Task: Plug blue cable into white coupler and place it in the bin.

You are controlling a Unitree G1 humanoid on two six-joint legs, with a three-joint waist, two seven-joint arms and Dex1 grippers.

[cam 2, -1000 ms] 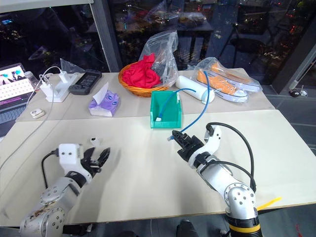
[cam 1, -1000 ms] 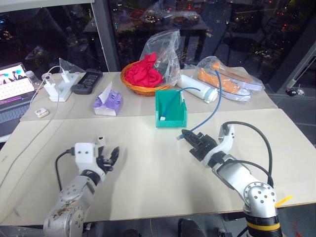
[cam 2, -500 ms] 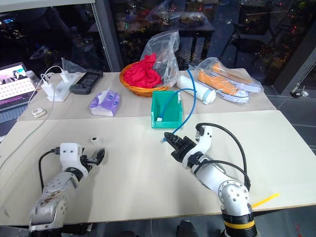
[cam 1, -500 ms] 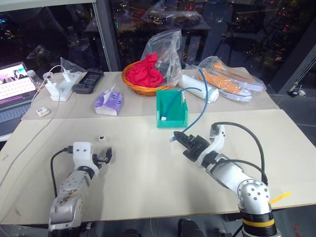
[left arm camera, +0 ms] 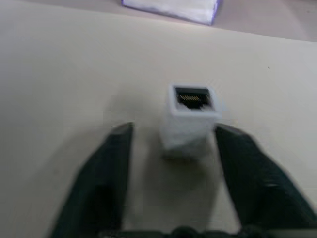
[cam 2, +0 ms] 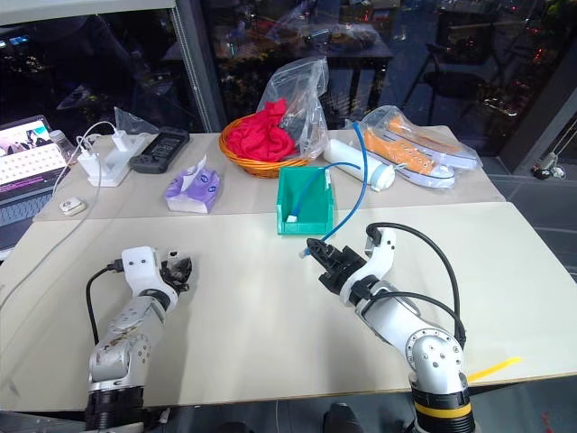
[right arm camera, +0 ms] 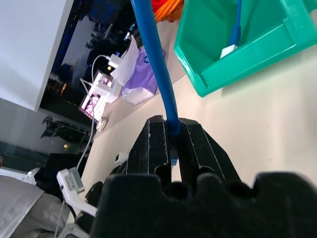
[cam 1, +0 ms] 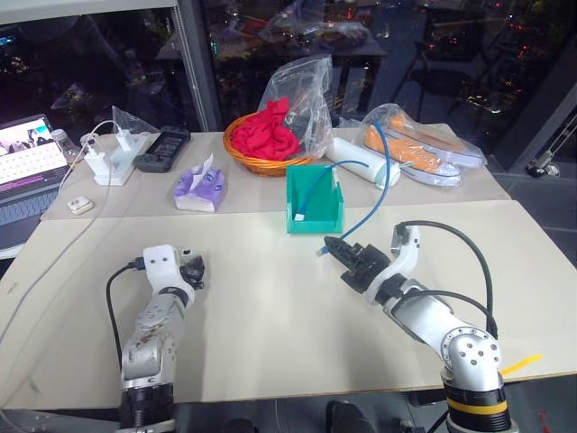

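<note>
Coupler and bin were the fixed references on the beige table (cam 1: 270,325): the white coupler (left arm camera: 190,119) was seen standing on the tabletop well to the robot's left of the bin (cam 1: 313,200), with its dark socket opening turned up and toward the left wrist camera. The left gripper (left arm camera: 173,136) was found low over the table with its two black fingers (left arm camera: 111,168) set either side of the coupler; one finger looked to be at the block's side, a gap remained at the other, and the jaws were partly parted with nothing yet clamped. The right gripper (cam 1: 335,248) was seen just in front of the bin, slightly to its right side, with its fingers pressed together on the blue cable (right arm camera: 153,59) close to one plug end. From that grip the cable was seen to rise, arch up past the right of the bin and over the items behind it, and drop back so that its other end lay inside the bin. Behind the bin were noted an orange wicker basket (cam 1: 261,162) with red cloth under a clear bag, and a bagged pair of orange shoes (cam 1: 415,149) to the bin's right rear. A purple tissue pack (cam 1: 198,188) was seen to the left of the bin, with white chargers (cam 1: 113,153) farther left.
</note>
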